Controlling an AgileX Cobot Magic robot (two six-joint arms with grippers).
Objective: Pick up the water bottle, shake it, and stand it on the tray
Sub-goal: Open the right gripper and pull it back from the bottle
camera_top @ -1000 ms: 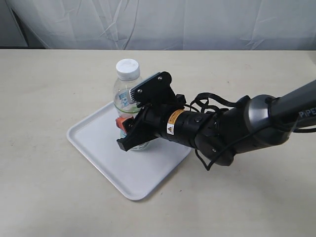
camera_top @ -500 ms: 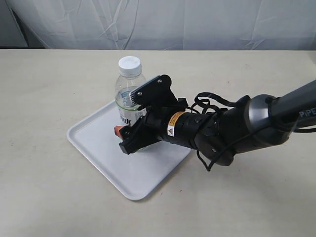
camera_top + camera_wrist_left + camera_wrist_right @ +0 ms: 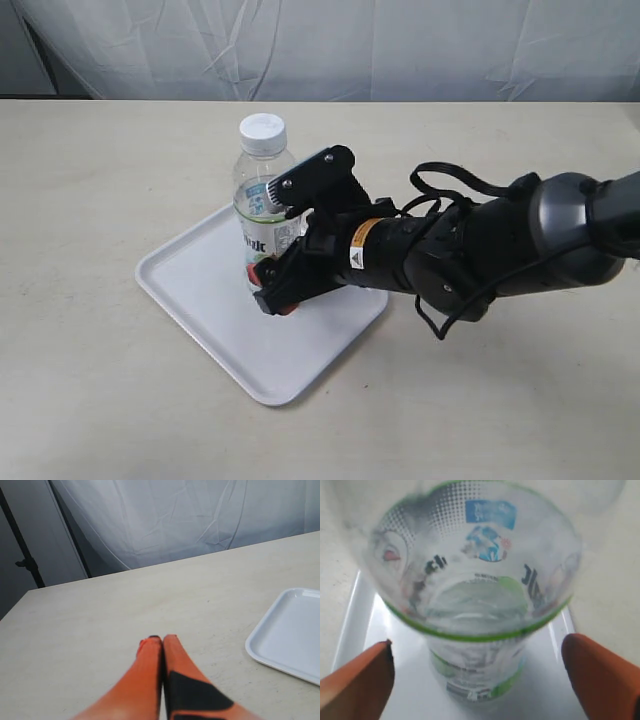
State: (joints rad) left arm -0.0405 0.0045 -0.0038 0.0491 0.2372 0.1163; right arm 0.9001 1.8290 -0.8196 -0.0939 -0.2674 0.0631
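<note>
The water bottle (image 3: 262, 195), clear with a white cap and a green-dotted label, stands upright on the white tray (image 3: 180, 285). My right gripper (image 3: 270, 288) is low at the bottle's base and open. In the right wrist view its orange fingers (image 3: 355, 680) stand wide apart on either side of the bottle (image 3: 475, 580), clear of it, with the tray (image 3: 350, 615) underneath. My left gripper (image 3: 162, 639) hovers shut over bare table with nothing in it. A corner of the tray (image 3: 290, 635) shows beside it. The exterior view does not show the left arm.
The beige table (image 3: 100, 160) spreads all round the tray. A white curtain (image 3: 320, 45) hangs behind the far edge. A dark stand pole (image 3: 25, 560) rises beyond the table in the left wrist view.
The right gripper has let go of the bottle: its fingers spread apart and dropped toward the base, and the arm drew back slightly to the right. The bottle stayed upright.
</note>
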